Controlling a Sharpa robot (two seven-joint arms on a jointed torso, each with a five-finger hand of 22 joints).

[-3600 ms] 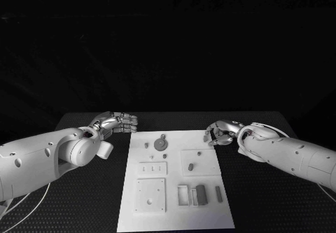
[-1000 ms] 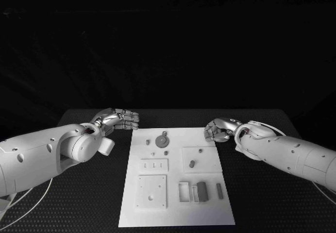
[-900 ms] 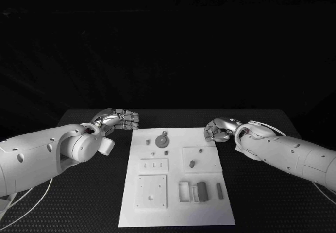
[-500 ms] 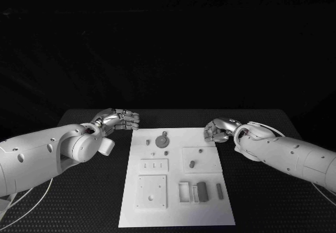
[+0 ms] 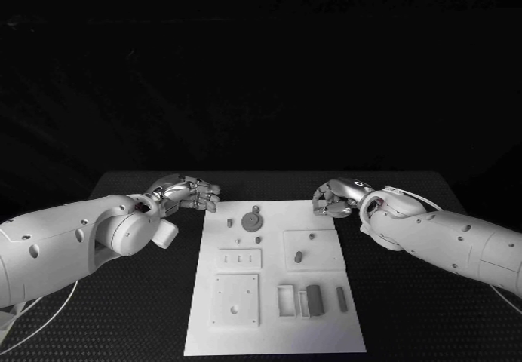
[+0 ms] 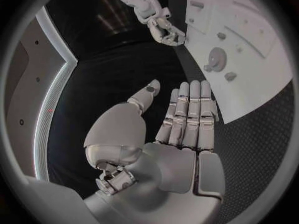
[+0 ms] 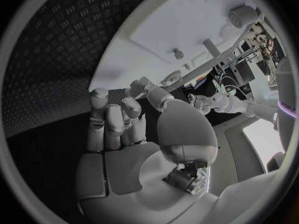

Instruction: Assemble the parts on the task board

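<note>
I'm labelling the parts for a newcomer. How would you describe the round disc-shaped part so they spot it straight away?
Start at the white task board in the middle of the black table, and go to its far end, between the two hands. The round disc part lies there, left of the board's midline. It is the only circular grey piece; its neighbours are small pegs and oblong bits.
</note>
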